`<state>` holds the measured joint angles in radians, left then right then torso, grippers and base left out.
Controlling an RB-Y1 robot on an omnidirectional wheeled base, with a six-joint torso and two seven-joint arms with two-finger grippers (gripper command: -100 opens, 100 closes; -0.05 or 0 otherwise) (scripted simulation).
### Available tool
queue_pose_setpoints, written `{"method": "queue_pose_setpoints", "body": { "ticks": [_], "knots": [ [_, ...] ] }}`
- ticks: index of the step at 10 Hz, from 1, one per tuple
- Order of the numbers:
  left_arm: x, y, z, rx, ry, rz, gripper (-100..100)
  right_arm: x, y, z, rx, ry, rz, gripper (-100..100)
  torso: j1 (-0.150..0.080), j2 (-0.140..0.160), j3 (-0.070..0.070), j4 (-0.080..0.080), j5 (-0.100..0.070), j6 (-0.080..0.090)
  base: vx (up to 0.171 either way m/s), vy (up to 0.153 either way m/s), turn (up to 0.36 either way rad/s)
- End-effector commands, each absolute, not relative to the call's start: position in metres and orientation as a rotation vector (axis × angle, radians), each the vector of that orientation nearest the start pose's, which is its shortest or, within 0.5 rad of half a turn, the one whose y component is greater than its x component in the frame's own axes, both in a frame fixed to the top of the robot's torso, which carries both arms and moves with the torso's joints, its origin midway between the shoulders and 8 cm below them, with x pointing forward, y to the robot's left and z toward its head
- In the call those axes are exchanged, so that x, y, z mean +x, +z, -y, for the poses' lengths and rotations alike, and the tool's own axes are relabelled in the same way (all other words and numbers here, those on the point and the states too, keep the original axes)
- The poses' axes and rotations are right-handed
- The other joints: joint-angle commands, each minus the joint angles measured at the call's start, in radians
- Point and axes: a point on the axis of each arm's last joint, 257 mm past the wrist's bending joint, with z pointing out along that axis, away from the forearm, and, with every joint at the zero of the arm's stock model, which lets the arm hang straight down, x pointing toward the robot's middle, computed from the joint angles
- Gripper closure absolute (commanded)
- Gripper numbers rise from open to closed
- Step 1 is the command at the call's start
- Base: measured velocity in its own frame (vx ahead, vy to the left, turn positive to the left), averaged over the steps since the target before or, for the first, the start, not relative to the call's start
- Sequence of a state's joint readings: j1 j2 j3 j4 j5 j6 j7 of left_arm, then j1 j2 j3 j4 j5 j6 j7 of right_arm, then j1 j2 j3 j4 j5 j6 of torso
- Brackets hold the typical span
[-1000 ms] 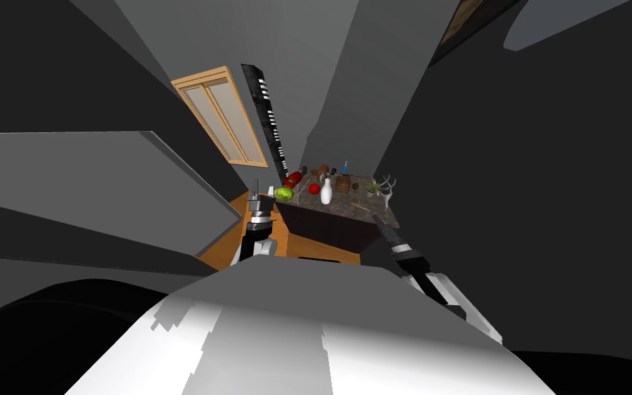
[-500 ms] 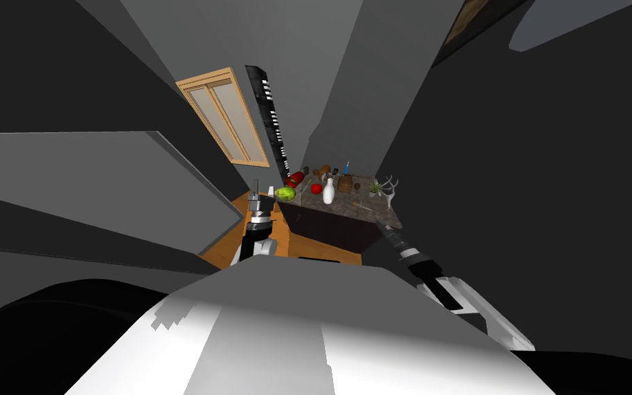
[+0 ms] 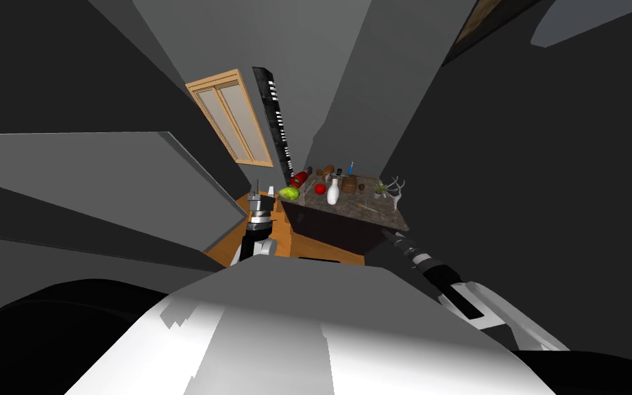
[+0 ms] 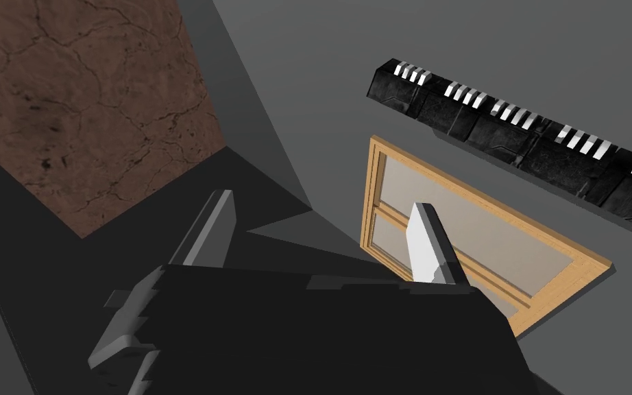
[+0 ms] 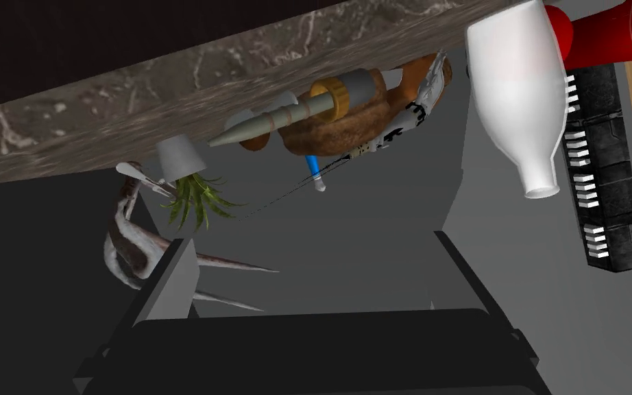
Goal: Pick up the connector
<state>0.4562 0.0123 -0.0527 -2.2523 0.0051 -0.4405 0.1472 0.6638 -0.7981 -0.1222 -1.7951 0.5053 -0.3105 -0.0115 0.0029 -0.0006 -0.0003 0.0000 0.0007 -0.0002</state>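
Right wrist view: connector [image 5: 287,113], grey, pointed, yellow ring, lies on mottled table [image 5: 68,137] beside potted plant [image 5: 184,175]. Right gripper [image 5: 311,240] jaws wide, empty, apart from connector. Left gripper [image 4: 321,202] jaws wide, idle. Reach and grasp both left.

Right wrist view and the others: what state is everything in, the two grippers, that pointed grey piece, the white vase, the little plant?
Left gripper: open, holding nothing.
Right gripper: open, holding nothing, facing the table.
Pointed grey connector with a yellow ring: lying flat on the stone-patterned table top, untouched.
White vase: standing upright on the table.
Small green plant in a white pot: upright.
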Motion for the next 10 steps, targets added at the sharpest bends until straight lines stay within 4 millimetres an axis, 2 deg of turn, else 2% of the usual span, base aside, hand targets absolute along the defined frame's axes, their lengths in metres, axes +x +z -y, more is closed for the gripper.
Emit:
{"method": "queue_pose_setpoints", "body": {
  "ticks": [1,2,3,5,6,8,9,10],
  "knots": [
    [0.365,0.015,-0.258,-0.757,-1.499,-0.614,0,0.328,-0.281,0.451,0.115,0.260,-1.940,-100,0.000,0.000,0.000,0.000,0.000,0.000,0.014,0.057,0.085],
    [0.365,0.015,-0.258,-0.757,-1.499,-0.614,0,0.317,-0.293,0.469,0.085,0.195,-1.991,-100,0.001,0.000,0.000,0.000,0.000,0.000,0.028,0.081,0.139],
    [0.365,0.015,-0.258,-0.757,-1.499,-0.614,0,0.318,-0.290,0.471,0.058,0.185,-1.999,-100,0.002,-0.001,-0.001,0.000,0.000,0.000,0.029,0.062,0.037],
    [0.365,0.015,-0.258,-0.757,-1.499,-0.614,0,0.295,-0.308,0.508,-0.021,0.056,-2.100,-100,0.002,-0.002,-0.001,0.000,0.000,0.000,0.047,0.093,0.119],
    [0.365,0.014,-0.258,-0.757,-1.499,-0.614,0,0.297,-0.304,0.510,-0.049,0.046,-2.106,-100,0.004,-0.003,-0.002,-0.001,0.001,0.000,0.042,0.072,0.059],
    [0.365,0.015,-0.258,-0.757,-1.499,-0.614,0,0.272,-0.317,0.546,-0.141,-0.077,-2.200,-100,0.002,-0.002,-0.001,0.000,0.000,0.000,0.040,0.084,0.170],
    [0.365,0.015,-0.258,-0.757,-1.499,-0.614,0,0.275,-0.314,0.548,-0.164,-0.085,-2.204,-100,0.003,-0.003,-0.001,-0.001,0.001,0.000,0.040,0.066,0.047],
    [0.365,0.014,-0.258,-0.757,-1.498,-0.614,0,0.262,-0.319,0.565,-0.208,-0.141,-2.247,-100,0.002,-0.002,-0.001,0.000,0.001,0.000,0.047,0.087,0.115]
  ]
}}
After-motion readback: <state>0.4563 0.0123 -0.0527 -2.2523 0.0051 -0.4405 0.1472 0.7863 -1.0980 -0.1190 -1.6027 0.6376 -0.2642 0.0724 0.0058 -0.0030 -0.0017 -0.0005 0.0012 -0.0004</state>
